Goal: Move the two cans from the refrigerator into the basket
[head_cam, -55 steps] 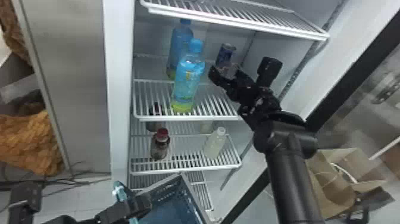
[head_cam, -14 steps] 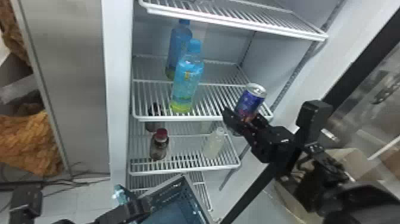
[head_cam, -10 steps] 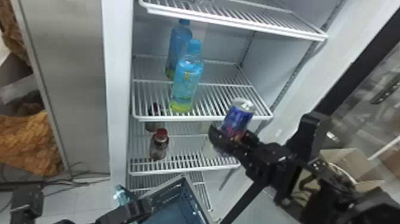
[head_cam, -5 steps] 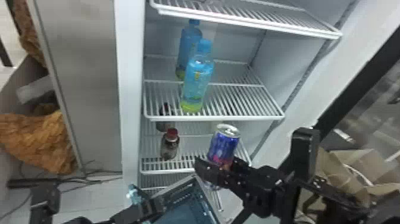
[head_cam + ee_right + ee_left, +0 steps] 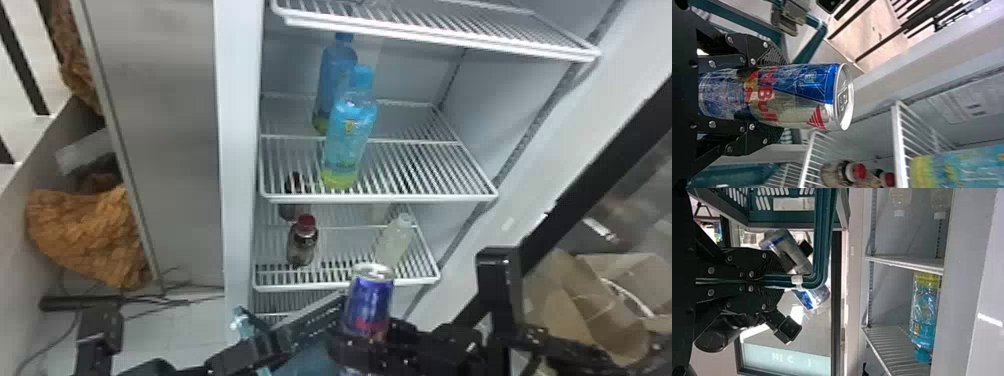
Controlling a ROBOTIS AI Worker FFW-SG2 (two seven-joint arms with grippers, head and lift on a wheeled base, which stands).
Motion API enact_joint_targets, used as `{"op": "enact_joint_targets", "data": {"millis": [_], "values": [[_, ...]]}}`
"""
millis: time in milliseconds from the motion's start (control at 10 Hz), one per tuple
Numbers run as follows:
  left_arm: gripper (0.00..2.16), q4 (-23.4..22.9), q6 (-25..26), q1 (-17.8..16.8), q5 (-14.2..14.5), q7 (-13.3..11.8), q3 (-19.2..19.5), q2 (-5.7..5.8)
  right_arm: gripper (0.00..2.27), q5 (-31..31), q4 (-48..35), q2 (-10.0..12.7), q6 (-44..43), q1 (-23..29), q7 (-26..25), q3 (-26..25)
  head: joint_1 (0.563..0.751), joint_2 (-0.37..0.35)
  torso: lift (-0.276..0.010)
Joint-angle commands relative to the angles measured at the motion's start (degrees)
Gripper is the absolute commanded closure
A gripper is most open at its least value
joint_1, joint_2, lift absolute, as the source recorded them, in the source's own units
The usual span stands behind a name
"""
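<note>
Figure shows the slim blue-and-silver metal can (image 5: 370,300), its label bearing red lettering, clamped in my right gripper (image 5: 367,338) near the teal plastic basket (image 5: 824,239). I have my left gripper (image 5: 278,344) closed on the basket's teal bar; two blue-capped plastic bottles (image 5: 350,135) stand on a white wire shelf (image 5: 430,175).

Soft, pale light fills the refrigerator (image 5: 492,110) in the head view, dimming toward its lowest shelf (image 5: 280,300). A dull sheen lies on the grey panel (image 5: 165,150) left of centre, and the can (image 5: 369,305) has a bright glint on its top. In the left wrist view, harsh glare breaks out left of centre, beyond the darker basket (image 5: 822,227); a white streak marks the right edge. The right wrist view shows bright reflections along the can's rim and a bright, pale upper centre.
</note>
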Motion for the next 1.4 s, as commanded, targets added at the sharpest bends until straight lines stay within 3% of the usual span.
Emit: {"op": "enact_joint_targets", "data": {"millis": [0,100,300,400,700,1000,1200,1300], "values": [[1.20,0.00,-0.05,0.02,-0.03,0.02,0.11,0.00,1.27,0.63,-0.05,-0.26,4.35,-0.89,0.68,0.48,0.695,-0.259,-0.035],[1.20,0.00,-0.05,0.02,0.08,0.02,0.11,0.00,1.11,0.40,0.65,-0.87,7.30,-2.02,1.73,1.16,0.695,-0.259,-0.035],[1.20,0.00,-0.05,0.02,0.08,0.02,0.11,0.00,0.39,-0.17,3.75,-1.31,8.71,-4.13,4.55,2.31,0.695,-0.246,-0.035],[1.20,0.00,-0.05,0.02,0.08,0.02,0.11,-0.09,0.14,-1.66,4.45,-1.23,8.01,-4.27,4.55,1.85,0.695,-0.241,-0.035],[1.20,0.14,-0.05,0.16,0.08,0.02,0.23,0.00,0.13,-2.46,5.15,-0.35,2.52,-3.71,4.55,-2.15,0.695,-0.241,-0.035],[1.20,0.14,0.09,0.44,-0.14,0.02,0.11,-0.09,0.13,-1.54,9.94,2.38,-17.59,-0.33,4.72,-8.09,0.695,-0.278,-0.035],[1.20,0.28,0.37,0.44,-0.26,0.02,0.11,0.00,0.13,-7.14,18.65,3.34,-33.34,2.62,5.51,-10.26,0.695,-0.325,-0.035],[1.20,0.28,0.37,0.44,-0.26,0.02,0.11,-0.09,0.13,-5.09,18.79,4.13,-36.43,4.45,5.51,-11.98,0.695,-0.350,-0.035]]}}
